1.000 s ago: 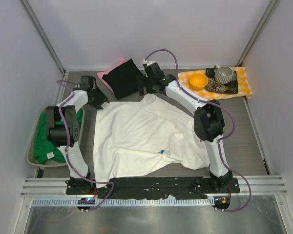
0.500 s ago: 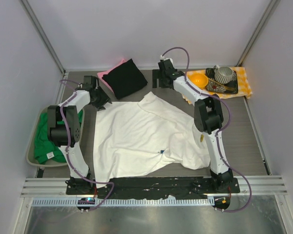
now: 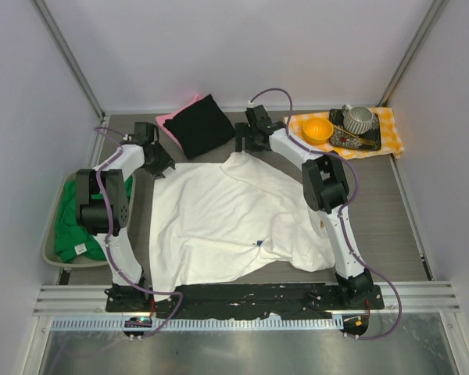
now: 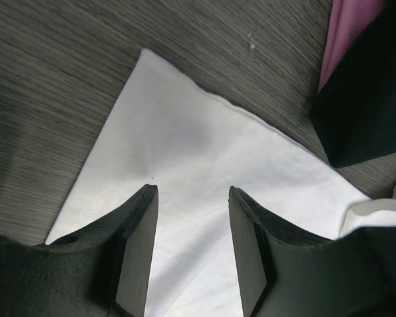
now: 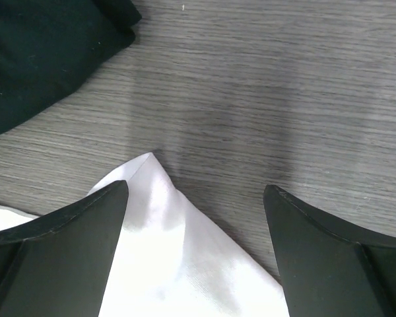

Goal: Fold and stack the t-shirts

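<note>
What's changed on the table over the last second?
The right hand swung out toward the checked cloth, then came back over the white t-shirt's far corner, open and holding nothing. The left hand, black t-shirt and green t-shirt stayed put.

The left arm (image 3: 102, 205) rises from its base at the near left edge, folds back at a raised elbow and reaches toward the far left, with its wrist bent downward. The left gripper (image 4: 188, 198) points down, its two fingers (image 4: 135, 244) parted by a moderate gap. The right arm (image 3: 324, 183) climbs from the near right base to a high elbow, then runs far and leftward. The right gripper (image 5: 195, 191) sits low with its jaws spread wide.
</note>
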Available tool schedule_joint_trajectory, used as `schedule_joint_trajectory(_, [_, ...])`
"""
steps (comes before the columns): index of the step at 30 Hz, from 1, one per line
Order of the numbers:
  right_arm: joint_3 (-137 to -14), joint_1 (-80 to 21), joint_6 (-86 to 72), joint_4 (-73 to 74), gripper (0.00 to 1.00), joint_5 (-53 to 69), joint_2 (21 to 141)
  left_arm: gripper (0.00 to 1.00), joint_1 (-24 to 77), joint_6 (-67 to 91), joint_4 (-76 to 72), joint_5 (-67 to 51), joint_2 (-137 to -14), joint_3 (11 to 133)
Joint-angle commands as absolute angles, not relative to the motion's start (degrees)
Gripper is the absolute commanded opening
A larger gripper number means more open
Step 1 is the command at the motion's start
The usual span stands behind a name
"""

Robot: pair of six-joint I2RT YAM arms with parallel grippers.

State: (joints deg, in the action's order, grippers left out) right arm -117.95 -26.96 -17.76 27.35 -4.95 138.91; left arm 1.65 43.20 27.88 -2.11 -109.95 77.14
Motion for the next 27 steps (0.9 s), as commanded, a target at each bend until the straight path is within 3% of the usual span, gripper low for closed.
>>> schedule_joint_trajectory(1, [-117.6, -27.4, -18.5, 24.7, 0.89, -3.8, 136.8, 0.50, 1.7, 42.5, 28.4, -0.5, -109.2, 79.6])
schedule_joint_trajectory(9, [-116.0, -27.9, -19.2, 23.8, 0.86, -1.3, 136.5, 0.50, 1.5, 42.3, 28.4, -0.4, -109.2, 79.5])
schedule_joint_trajectory(15, [-113.0, -28.8, -18.5, 23.7, 0.73, -0.9, 135.4, 0.50, 1.5, 42.3, 28.4, -0.5, -109.4, 79.4])
schedule_joint_trajectory(18, [-110.8, -29.3, -18.3, 22.9, 0.56, -0.9, 134.5, 0.50, 1.5, 42.3, 28.7, -0.5, -109.7, 79.4])
schedule_joint_trajectory(19, [-110.3, -29.4, -18.4, 22.9, 0.47, -0.9, 134.3, 0.50, 1.5, 42.2, 28.7, -0.5, -109.9, 79.4])
schedule_joint_trajectory(23, [-108.9, -29.7, -18.5, 22.8, 0.29, -0.8, 134.0, 0.50, 1.4, 42.2, 28.8, -0.5, -110.2, 79.7])
schedule_joint_trajectory(26, [-107.8, -30.1, -18.5, 22.7, 0.04, -1.1, 133.8, 0.52, 1.0, 41.8, 29.6, 1.7, -110.8, 80.6])
schedule_joint_trajectory(27, [-107.7, -30.1, -18.6, 22.7, 0.01, -1.6, 133.7, 0.52, 0.7, 41.8, 29.9, 2.0, -111.1, 80.9])
